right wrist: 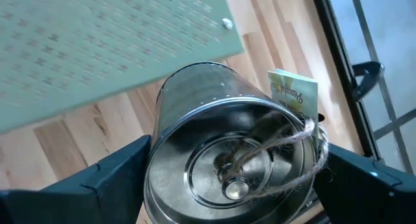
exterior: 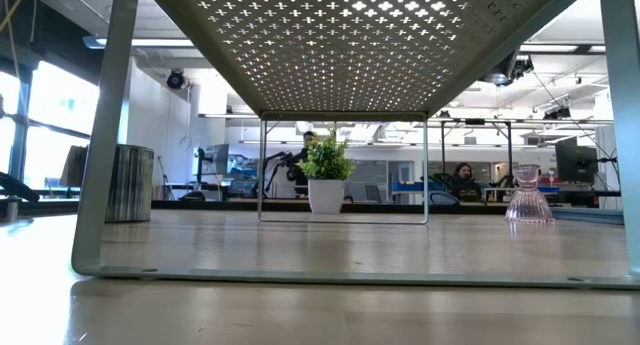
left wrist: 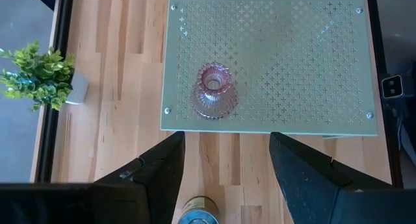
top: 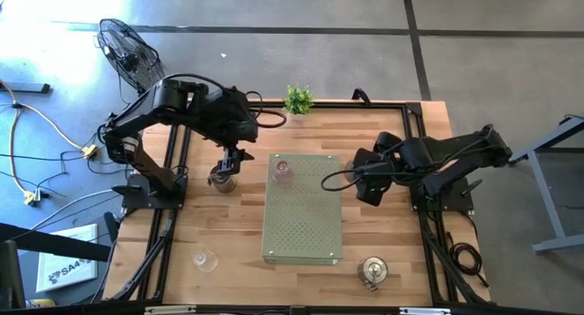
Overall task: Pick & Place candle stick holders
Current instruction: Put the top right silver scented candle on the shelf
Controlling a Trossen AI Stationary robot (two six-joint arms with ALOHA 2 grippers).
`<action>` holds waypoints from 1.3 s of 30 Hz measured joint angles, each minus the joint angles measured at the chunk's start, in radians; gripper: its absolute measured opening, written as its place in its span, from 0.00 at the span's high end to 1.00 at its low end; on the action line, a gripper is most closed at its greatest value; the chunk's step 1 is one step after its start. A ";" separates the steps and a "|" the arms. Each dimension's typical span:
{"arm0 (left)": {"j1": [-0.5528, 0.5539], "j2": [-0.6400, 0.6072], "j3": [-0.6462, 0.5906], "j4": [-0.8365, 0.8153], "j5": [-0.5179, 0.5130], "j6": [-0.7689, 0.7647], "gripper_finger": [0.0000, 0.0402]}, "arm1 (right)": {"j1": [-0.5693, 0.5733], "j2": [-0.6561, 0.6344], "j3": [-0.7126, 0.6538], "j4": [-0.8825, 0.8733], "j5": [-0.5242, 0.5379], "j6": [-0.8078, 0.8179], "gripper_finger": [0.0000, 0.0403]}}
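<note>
My left gripper (top: 229, 160) is open above a silvery metal holder (top: 222, 178) on the table left of the stand. The holder shows low between its fingers in the left wrist view (left wrist: 197, 211). A pink glass holder (top: 283, 173) stands upright on the green perforated stand (top: 301, 233). My right gripper (top: 370, 185), at the stand's right side, is shut on another silvery metal holder (right wrist: 234, 152) with twine and a paper tag. A clear glass holder (top: 205, 258) lies near the table's front left. A further silvery holder (top: 372, 270) stands at the front right. My right gripper pinches the metal holder's round wall (right wrist: 159, 156) between its two fingers (right wrist: 120, 178), one on each side. The holder is tipped, its open mouth turned toward the wrist camera. It is clear of the table.
A small green potted plant (top: 297, 99) stands at the table's far edge. In the low view a second pink holder (exterior: 528, 195) stands on the table to the right, past the stand's legs. Black frame rails (top: 173, 215) run along both table sides. A person (exterior: 463, 175) sits in the room behind.
</note>
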 joint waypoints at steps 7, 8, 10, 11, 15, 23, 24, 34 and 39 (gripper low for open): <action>0.000 0.000 0.000 0.000 0.000 0.036 0.45 | 0.000 0.133 0.170 -0.009 -0.009 -0.101 0.12; 0.000 0.000 0.000 0.000 0.000 0.038 0.45 | 0.000 0.153 0.204 -0.009 -0.017 -0.119 0.12; 0.000 0.000 0.000 0.000 0.000 0.038 0.45 | 0.000 0.186 0.269 -0.008 -0.021 -0.156 0.12; 0.000 0.000 0.000 0.000 0.000 0.038 0.45 | -0.001 0.203 0.302 -0.008 -0.016 -0.171 0.12; 0.000 -0.014 -0.001 0.000 0.000 0.038 0.45 | -0.012 0.257 0.394 -0.009 -0.013 -0.227 0.12; 0.000 -0.097 -0.085 0.000 0.000 0.037 0.45 | -0.058 0.321 0.427 -0.008 -0.040 -0.296 0.12; 0.000 -0.113 -0.109 0.000 0.000 0.035 0.45 | -0.066 0.321 0.420 -0.009 -0.052 -0.296 0.12; 0.000 -0.266 -0.382 0.000 0.000 0.009 0.45 | -0.114 0.321 0.397 -0.006 -0.087 -0.270 0.12; 0.000 -0.311 -0.487 0.000 0.000 -0.018 0.45 | -0.113 0.321 0.397 -0.004 -0.108 -0.244 0.11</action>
